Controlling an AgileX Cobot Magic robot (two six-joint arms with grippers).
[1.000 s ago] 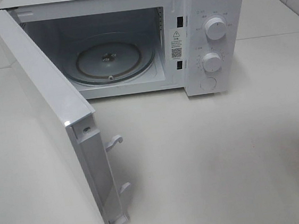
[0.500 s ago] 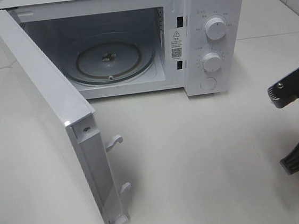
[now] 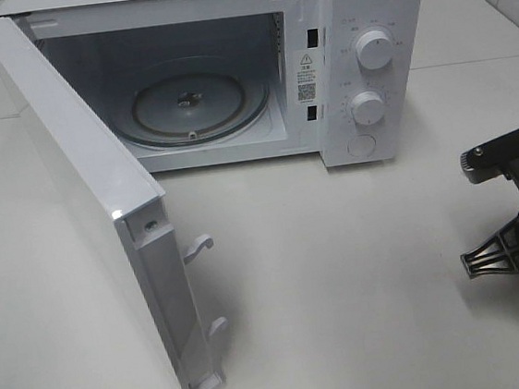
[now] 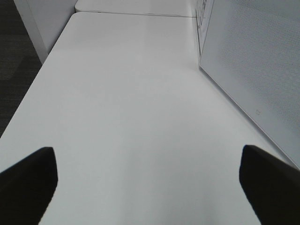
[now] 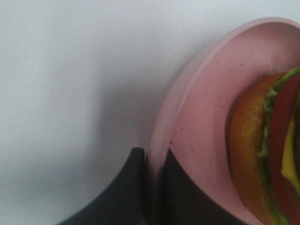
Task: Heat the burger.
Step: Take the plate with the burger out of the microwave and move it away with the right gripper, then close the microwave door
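While the microwave stands with its door swung wide and its glass turntable bare, the right gripper is seen well to the right of it, jaws clamped on the rim of the pink plate. The burger is carried on that plate, away from the microwave's cavity. The left gripper is held with its fingers spread wide apart over the white table, beside the microwave's door, gripping nothing.
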